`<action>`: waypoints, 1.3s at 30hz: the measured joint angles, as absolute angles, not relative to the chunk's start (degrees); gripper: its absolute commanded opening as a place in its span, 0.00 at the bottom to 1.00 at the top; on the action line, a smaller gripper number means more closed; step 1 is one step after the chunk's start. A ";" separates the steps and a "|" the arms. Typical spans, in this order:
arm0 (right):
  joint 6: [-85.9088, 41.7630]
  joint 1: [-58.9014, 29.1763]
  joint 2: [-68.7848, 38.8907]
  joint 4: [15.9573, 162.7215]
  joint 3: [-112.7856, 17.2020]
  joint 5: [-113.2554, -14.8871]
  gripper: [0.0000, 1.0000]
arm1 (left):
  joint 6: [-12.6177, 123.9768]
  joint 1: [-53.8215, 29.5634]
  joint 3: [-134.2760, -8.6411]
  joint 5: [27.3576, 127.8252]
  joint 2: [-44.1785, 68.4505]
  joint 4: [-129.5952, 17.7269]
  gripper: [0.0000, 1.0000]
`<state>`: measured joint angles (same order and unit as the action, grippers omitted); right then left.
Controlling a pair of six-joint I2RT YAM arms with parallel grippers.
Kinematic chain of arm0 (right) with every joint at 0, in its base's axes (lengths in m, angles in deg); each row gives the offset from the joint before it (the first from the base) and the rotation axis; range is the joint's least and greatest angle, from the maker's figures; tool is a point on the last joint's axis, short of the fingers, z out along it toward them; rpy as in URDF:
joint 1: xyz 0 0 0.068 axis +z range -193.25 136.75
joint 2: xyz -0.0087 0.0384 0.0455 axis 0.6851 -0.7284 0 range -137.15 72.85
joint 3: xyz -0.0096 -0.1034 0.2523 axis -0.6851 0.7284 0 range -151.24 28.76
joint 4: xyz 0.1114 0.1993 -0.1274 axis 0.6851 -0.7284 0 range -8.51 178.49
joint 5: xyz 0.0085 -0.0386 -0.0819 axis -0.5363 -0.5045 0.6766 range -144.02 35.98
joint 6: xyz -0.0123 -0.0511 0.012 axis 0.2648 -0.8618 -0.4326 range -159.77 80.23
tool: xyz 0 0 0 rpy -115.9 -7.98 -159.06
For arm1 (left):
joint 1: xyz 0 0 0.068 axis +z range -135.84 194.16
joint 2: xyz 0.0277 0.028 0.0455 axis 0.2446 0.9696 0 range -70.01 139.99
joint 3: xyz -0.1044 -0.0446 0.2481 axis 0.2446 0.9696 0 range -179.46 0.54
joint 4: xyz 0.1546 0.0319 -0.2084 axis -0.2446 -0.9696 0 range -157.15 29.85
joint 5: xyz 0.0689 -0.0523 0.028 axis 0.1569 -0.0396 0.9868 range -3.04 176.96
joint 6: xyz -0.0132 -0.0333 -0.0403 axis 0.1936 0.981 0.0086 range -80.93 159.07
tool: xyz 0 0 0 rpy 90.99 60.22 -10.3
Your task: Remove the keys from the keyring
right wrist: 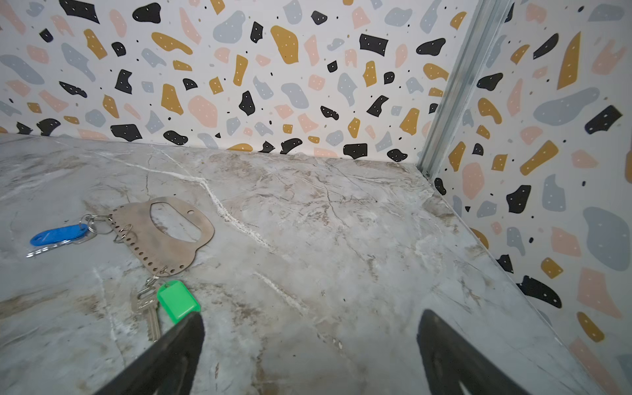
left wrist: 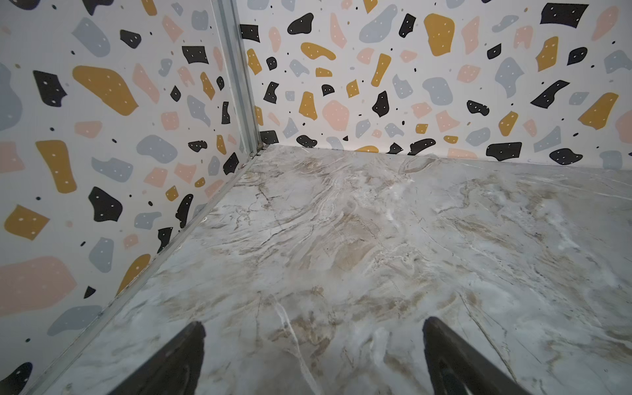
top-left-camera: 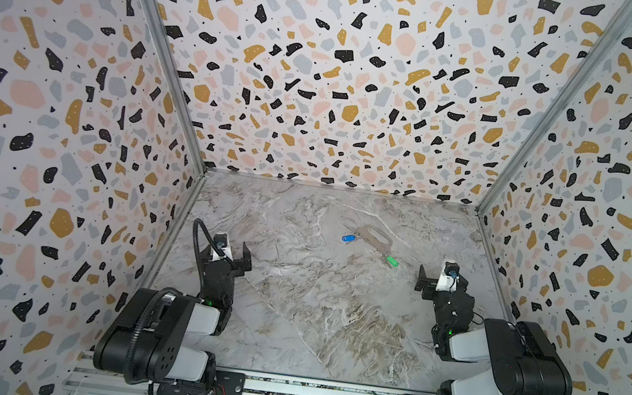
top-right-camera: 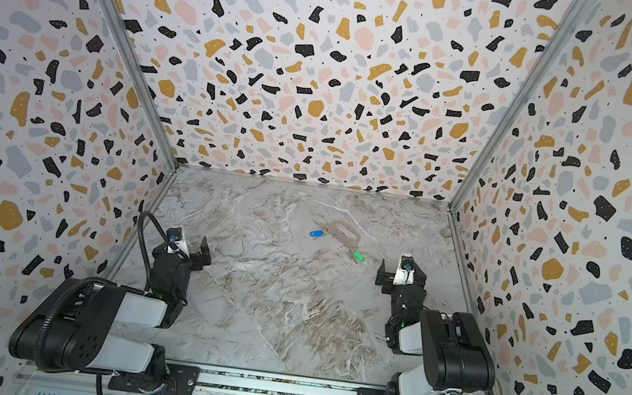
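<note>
The keyring [right wrist: 164, 254], a flat grey-beige tab with an oval cut-out, lies flat on the marble table at the middle right in both top views [top-left-camera: 367, 233] [top-right-camera: 334, 227]. Small wire rings hang the two keys on it. One key has a blue tag [top-left-camera: 348, 238] [right wrist: 58, 235] at the tab's left end. The other has a green tag [top-left-camera: 392, 261] [right wrist: 178, 301], with its metal blade [right wrist: 150, 314] beside it. My right gripper [top-left-camera: 436, 284] [right wrist: 309, 318] is open and empty, just short of the green tag. My left gripper [top-left-camera: 230, 258] [left wrist: 313, 328] hangs open over bare table, far to the left.
Terrazzo-patterned walls [top-left-camera: 342, 84] close the table in at the back and on both sides, with metal corner posts [left wrist: 239, 85] [right wrist: 455, 85]. The arms' mounting rail [top-left-camera: 320, 392] runs along the front edge. Bare marble table [top-left-camera: 311, 311] lies between the two arms.
</note>
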<state>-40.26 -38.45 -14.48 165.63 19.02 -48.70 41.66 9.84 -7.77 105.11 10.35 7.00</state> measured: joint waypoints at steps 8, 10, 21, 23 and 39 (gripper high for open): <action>-40.26 -38.43 -14.48 165.63 19.02 -48.92 0.99 | 41.64 9.84 -7.77 105.11 10.35 7.00 1.00; -40.26 -38.43 -14.48 165.61 19.02 -49.09 0.99 | 41.64 9.84 -7.77 105.11 10.35 7.00 1.00; -40.26 -38.54 -14.48 165.63 19.02 -49.70 0.99 | 41.66 9.84 -7.77 105.31 10.35 6.98 0.99; -40.26 -38.54 -14.48 165.61 19.02 -49.70 0.99 | 41.66 9.84 -7.77 105.36 10.35 6.98 1.00; -40.26 -38.54 -14.48 165.66 19.02 -49.57 0.99 | 41.64 9.41 -7.77 105.75 10.35 6.98 0.99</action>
<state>-40.26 -38.54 -14.48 165.66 19.02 -49.57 41.64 9.41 -7.77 105.75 10.35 6.98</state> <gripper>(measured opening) 0.990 0.995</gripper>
